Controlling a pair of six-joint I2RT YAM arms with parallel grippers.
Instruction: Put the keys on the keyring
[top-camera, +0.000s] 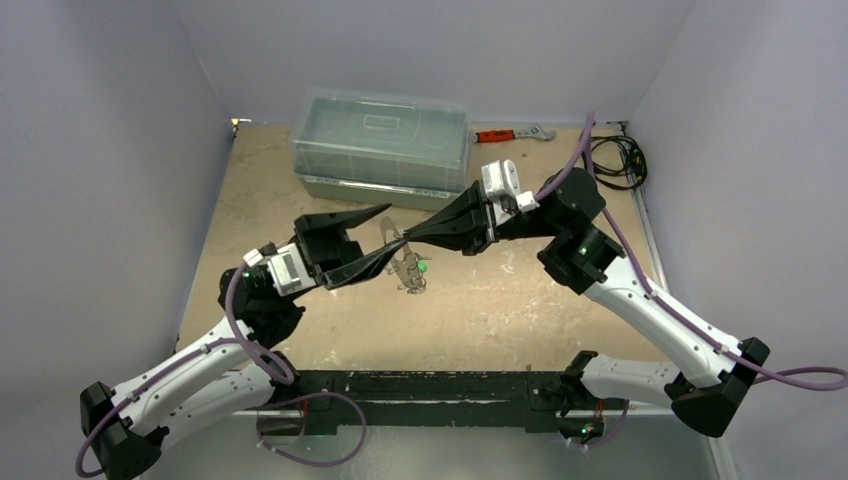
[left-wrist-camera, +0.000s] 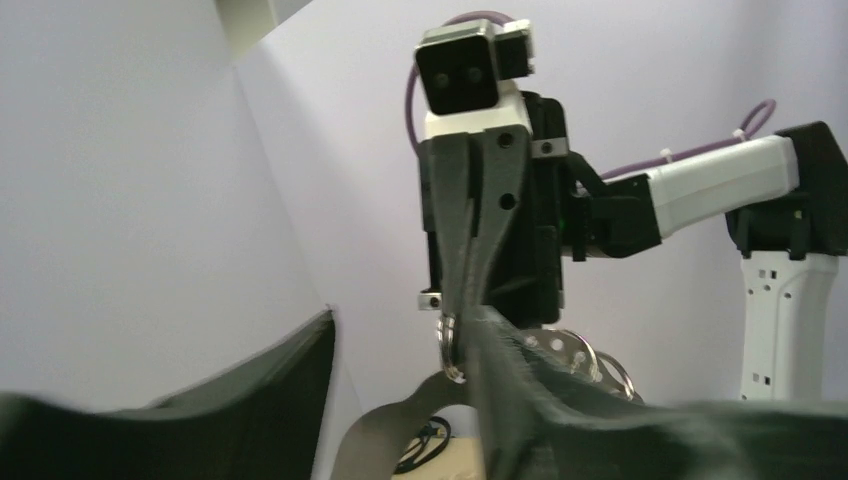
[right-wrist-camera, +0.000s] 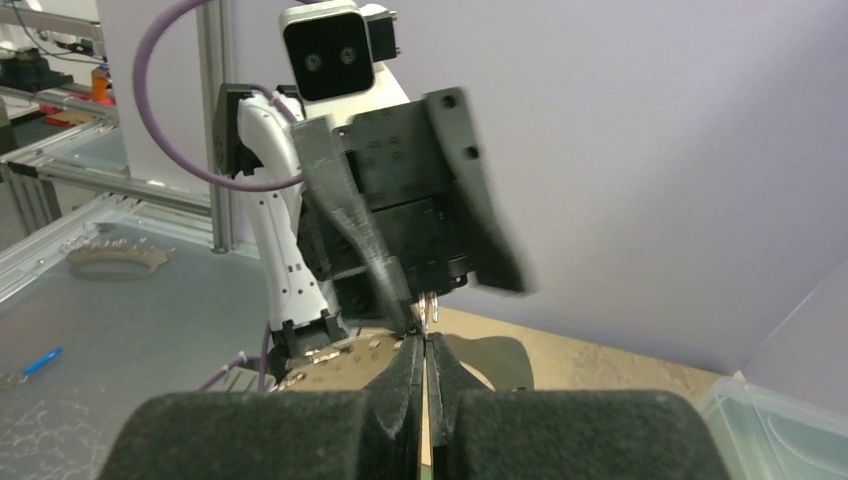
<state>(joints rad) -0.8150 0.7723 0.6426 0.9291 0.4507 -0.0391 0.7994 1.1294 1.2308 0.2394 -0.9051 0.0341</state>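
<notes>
My right gripper (top-camera: 410, 238) is shut on the thin silver keyring (left-wrist-camera: 449, 350) and holds it above the table's middle. In the right wrist view its fingers (right-wrist-camera: 425, 340) are pressed together with the keyring (right-wrist-camera: 428, 308) sticking out of the tips. A flat pale tag (top-camera: 387, 233) hangs from the ring. The green-headed key (top-camera: 423, 266) and small silver keys (top-camera: 405, 274) dangle below. My left gripper (top-camera: 385, 240) is open, facing the right one. Its jaws stand wide, and one finger (left-wrist-camera: 560, 400) lies against the ring. A perforated metal piece (left-wrist-camera: 565, 348) shows behind that finger.
A clear plastic lidded box (top-camera: 383, 145) stands at the back of the table. A red-handled wrench (top-camera: 510, 133) lies to its right. A black cable coil (top-camera: 615, 160) sits in the back right corner. Lilac walls close in on three sides.
</notes>
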